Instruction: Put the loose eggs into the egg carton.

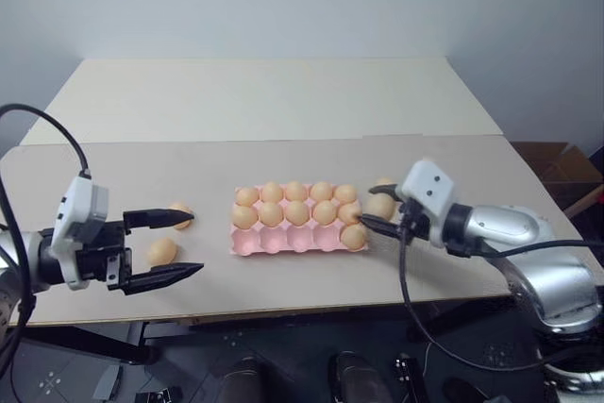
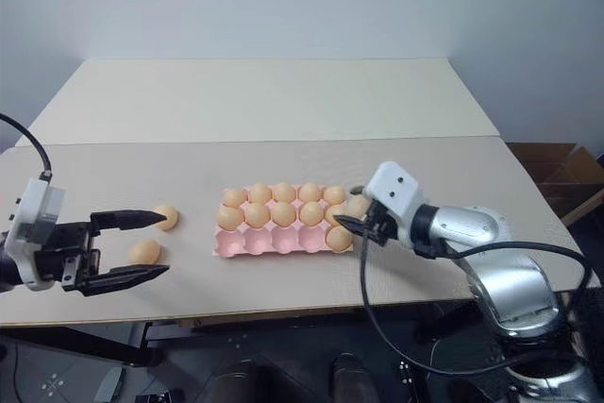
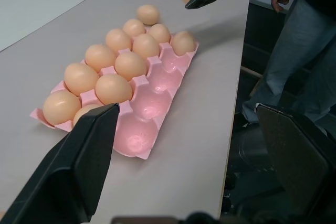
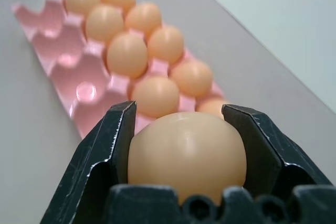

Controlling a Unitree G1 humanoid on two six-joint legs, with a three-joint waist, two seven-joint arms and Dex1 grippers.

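Right gripper (image 4: pixel 178 129) clamped on egg (image 4: pixel 186 153), held above right end of egg carton (image 1: pixel 283 241). Carton on table (image 1: pixel 283 153): back two rows filled, front row holds one egg at right end. Left gripper (image 1: pixel 175 247) spread wide, flanking two loose eggs (image 1: pixel 162 251) left of carton. Another loose egg (image 3: pixel 148 14) lies just past carton's right end.

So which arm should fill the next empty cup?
Right. The right gripper already holds an egg at the egg carton, beside its mostly empty near row. The left gripper is open, off to the carton's left by two loose eggs.
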